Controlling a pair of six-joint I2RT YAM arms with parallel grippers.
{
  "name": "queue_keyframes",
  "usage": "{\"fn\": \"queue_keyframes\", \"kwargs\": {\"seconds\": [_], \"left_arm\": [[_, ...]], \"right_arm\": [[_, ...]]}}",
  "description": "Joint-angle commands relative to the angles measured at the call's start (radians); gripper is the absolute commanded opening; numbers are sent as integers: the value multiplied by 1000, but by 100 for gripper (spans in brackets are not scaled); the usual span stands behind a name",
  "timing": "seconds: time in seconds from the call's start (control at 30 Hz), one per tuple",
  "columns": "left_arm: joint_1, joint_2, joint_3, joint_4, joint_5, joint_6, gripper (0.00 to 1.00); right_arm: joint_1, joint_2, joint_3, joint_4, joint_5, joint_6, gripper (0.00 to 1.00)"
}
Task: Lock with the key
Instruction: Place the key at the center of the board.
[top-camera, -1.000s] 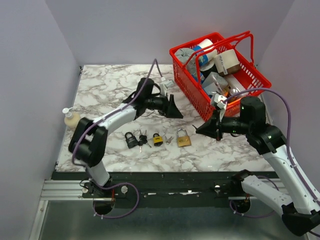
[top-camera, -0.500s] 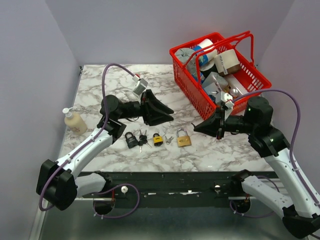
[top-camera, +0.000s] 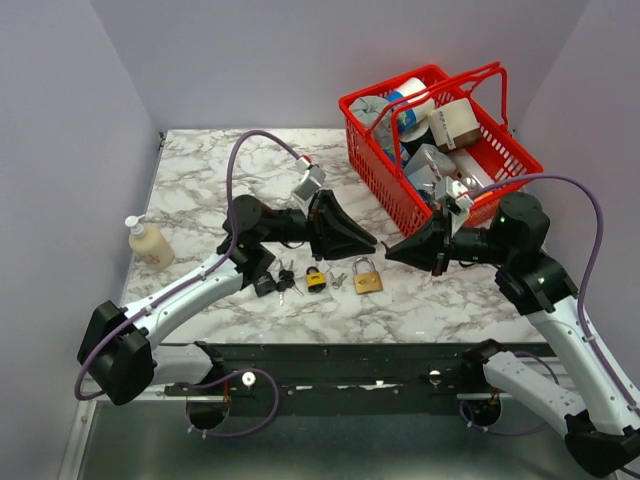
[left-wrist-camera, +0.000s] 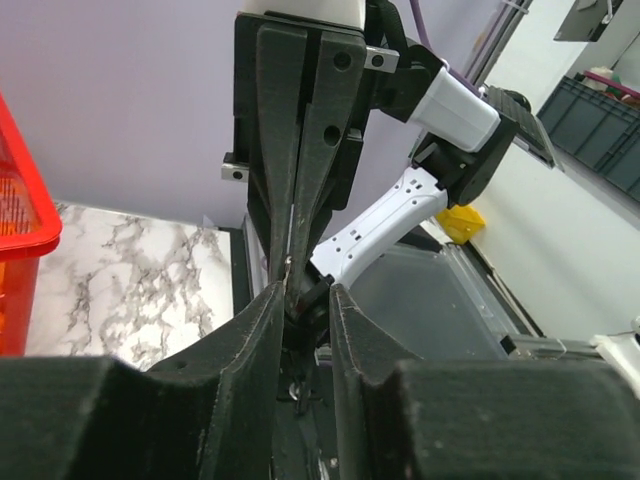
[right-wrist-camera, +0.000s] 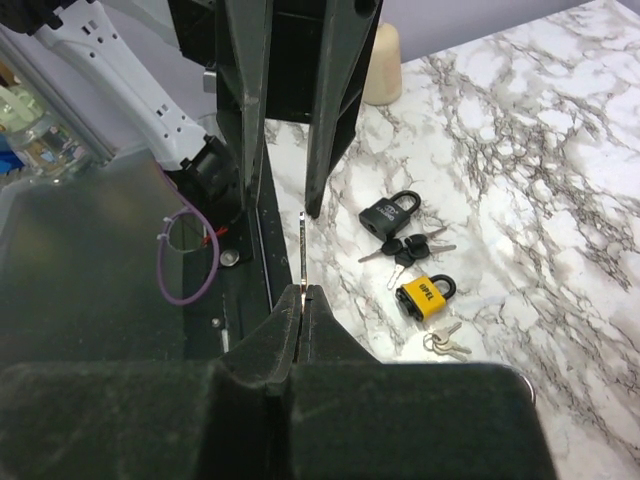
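Observation:
My right gripper (right-wrist-camera: 303, 290) is shut on a thin silver key (right-wrist-camera: 303, 250), whose blade sticks out forward. The left gripper (right-wrist-camera: 282, 203) faces it head-on, open with a narrow gap, and the key's tip sits right at that gap. In the left wrist view the left gripper (left-wrist-camera: 305, 295) frames the shut right gripper (left-wrist-camera: 290, 262) and the key (left-wrist-camera: 291, 235) edge-on. Both grippers (top-camera: 368, 243) (top-camera: 390, 252) meet above the table. Below them lie a black padlock (top-camera: 263, 283), a yellow padlock (top-camera: 316, 278) and a brass padlock (top-camera: 367, 279), with loose keys (right-wrist-camera: 410, 245) beside them.
A red basket (top-camera: 385, 190) full of boxes and packets stands at the back right, close behind the right arm. A soap bottle (top-camera: 150, 240) stands at the table's left edge. A small silver key bunch (right-wrist-camera: 447, 343) lies by the yellow padlock.
The left arm has risen over the middle of the table and moved right, bringing its gripper up to the right gripper. Its jaws have narrowed. The right gripper edged slightly left, still holding the key.

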Motion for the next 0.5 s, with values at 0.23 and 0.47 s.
{"fn": "queue_keyframes", "kwargs": {"seconds": [0.23, 0.47], "left_arm": [[-61, 27, 49, 30, -108, 4, 24], [-64, 22, 38, 18, -128, 4, 30]], "right_arm": [[-1, 6, -14, 73, -21, 84, 1], [-1, 11, -12, 81, -28, 96, 1]]}}
